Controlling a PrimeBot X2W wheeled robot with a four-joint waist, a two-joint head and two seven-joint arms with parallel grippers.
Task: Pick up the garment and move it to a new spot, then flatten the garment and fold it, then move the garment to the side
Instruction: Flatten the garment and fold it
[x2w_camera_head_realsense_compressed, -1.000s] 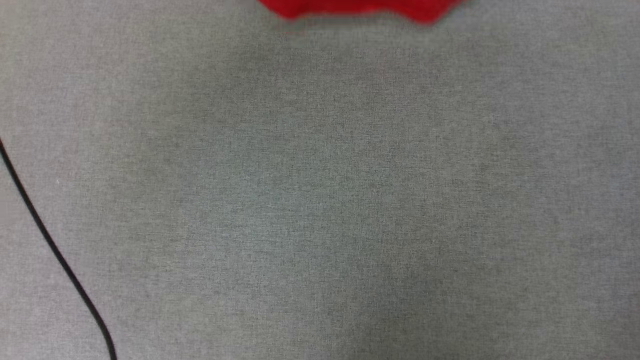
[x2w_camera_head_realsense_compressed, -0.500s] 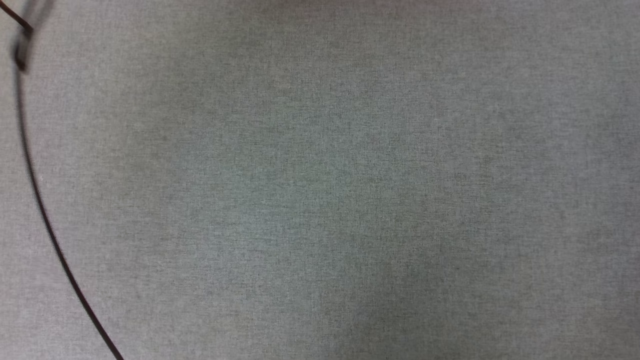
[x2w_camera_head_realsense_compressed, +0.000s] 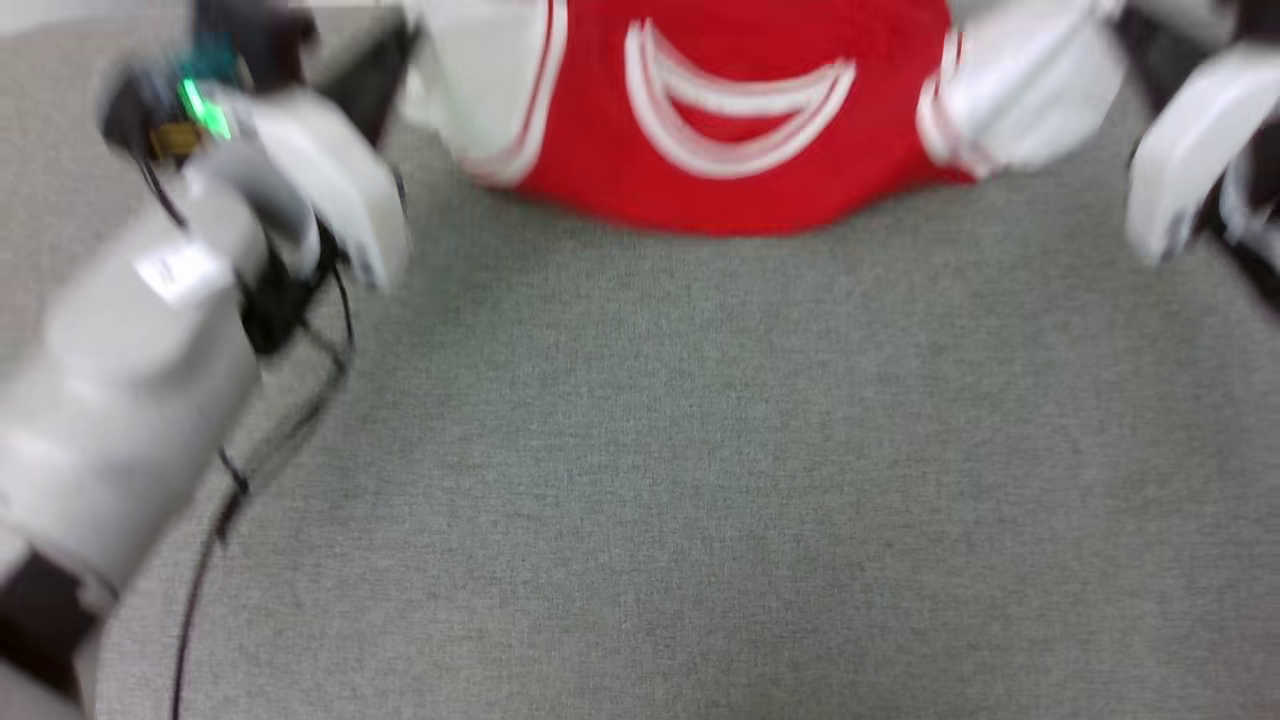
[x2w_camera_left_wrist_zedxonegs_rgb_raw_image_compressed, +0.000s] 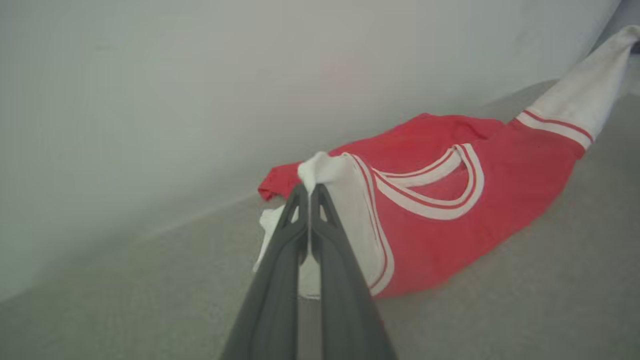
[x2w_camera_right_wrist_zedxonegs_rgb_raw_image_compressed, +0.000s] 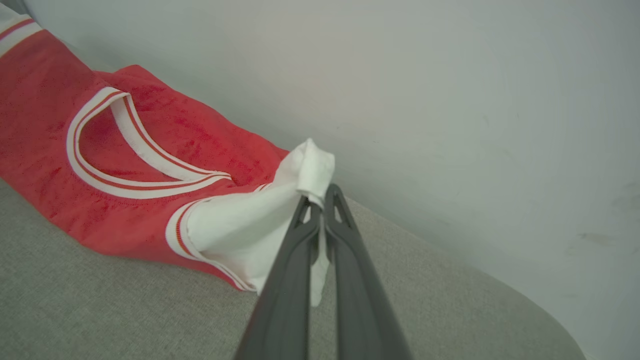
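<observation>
Two grips on garment (x2w_camera_head_realsense_compressed: 620, 190), left claw (x2w_camera_left_wrist_zedxonegs_rgb_raw_image_compressed: 310, 189) clenched on one white end, right claw (x2w_camera_right_wrist_zedxonegs_rgb_raw_image_compressed: 320, 195) on other

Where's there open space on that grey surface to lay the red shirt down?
The wide grey surface on the robot's side of the garment is bare, from the black cable rightward. Crowded: the strip by the wall, where left tool and right tool grip it.

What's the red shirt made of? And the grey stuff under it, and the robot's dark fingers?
Red shirt: probably soft knit cloth, matte; it sags and bunches. Grey surface: seemingly woven fabric; a fine speckled weave shows. Dark fingers: likely hard plastic, smooth and dull, with cut-out holes near the tips.
</observation>
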